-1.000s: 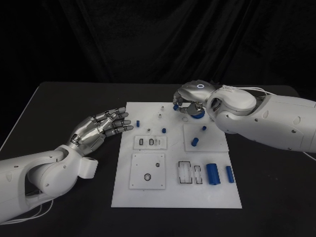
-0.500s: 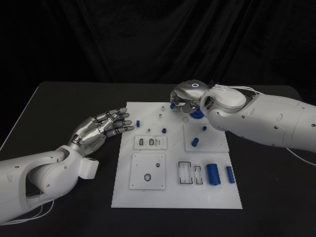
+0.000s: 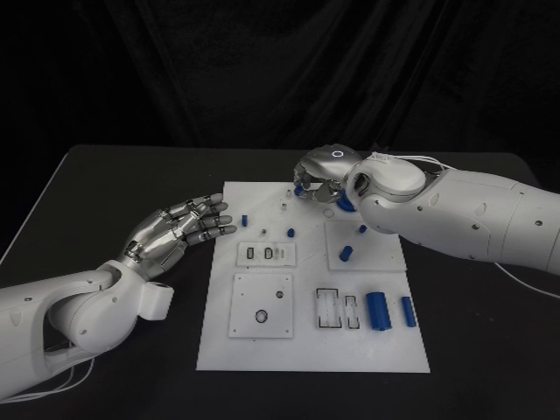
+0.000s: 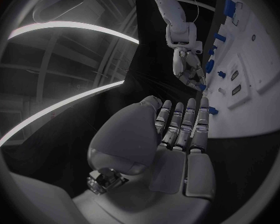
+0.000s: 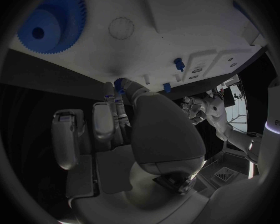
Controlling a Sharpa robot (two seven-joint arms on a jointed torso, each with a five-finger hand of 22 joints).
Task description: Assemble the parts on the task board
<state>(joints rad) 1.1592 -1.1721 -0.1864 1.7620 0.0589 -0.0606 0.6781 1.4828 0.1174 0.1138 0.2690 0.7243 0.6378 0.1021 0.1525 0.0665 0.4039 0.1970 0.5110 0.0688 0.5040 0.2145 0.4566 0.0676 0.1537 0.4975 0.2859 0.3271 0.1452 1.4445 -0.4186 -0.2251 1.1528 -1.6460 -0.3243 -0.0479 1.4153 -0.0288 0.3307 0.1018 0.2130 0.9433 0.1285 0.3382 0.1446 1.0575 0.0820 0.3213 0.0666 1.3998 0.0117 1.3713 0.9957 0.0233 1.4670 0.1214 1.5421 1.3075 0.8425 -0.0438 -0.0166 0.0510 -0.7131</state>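
At the far edge of the white task board (image 3: 311, 341), the silver right hand (image 3: 323, 172) has slid leftward off the large blue gear (image 5: 50, 20), fingers curled on a small blue gear (image 5: 119, 83), apparently ready for mounting. The silver left hand (image 3: 182, 226) still hovers open and empty beside the board.

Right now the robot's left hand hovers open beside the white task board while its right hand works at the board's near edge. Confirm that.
Not quite: the right hand works at the far edge of the white task board, as the head view shows. The left hand does hover open beside it.
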